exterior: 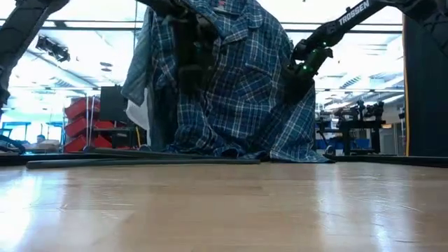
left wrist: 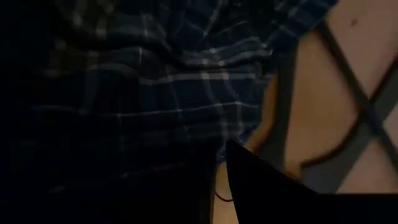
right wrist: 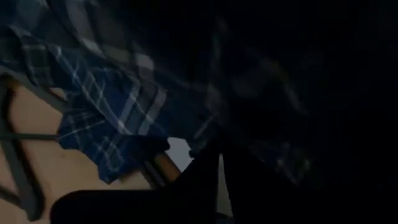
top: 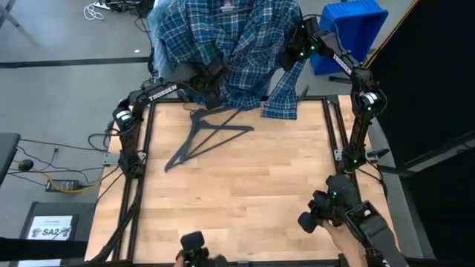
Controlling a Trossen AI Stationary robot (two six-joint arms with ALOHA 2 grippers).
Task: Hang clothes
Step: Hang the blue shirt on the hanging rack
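Observation:
The blue plaid shirt (top: 237, 44) is held up over the table's far edge, and its hem (exterior: 231, 150) and one sleeve end (top: 282, 104) rest on the wood. My left gripper (top: 204, 73) is shut in the cloth at the shirt's left side. My right gripper (top: 295, 53) is shut in it at the right side. A dark grey hanger (top: 211, 137) lies flat on the table just in front of the shirt. A light blue-grey shirt (exterior: 136, 70) shows behind the plaid one. My left gripper holds the plaid shirt in its upper left part (exterior: 187, 52), coming from the table's left. Bunched cloth (left wrist: 155, 93) covers the fingers, so the exact part and layers stay hidden. The shirt hangs below, its hem on the table. My right gripper holds the plaid shirt's upper right side (exterior: 299, 70), coming from the right and slanting down. Folds of cloth (right wrist: 124, 106) hide the fingertips. The cloth hangs slack beneath it to the table.
A blue bin (top: 349, 30) stands beyond the far right corner. The dark table frame (top: 334, 126) runs along the edges. The wooden top (top: 245, 193) in front of the hanger is bare. A hand (top: 345, 241) works control arms at the near edge.

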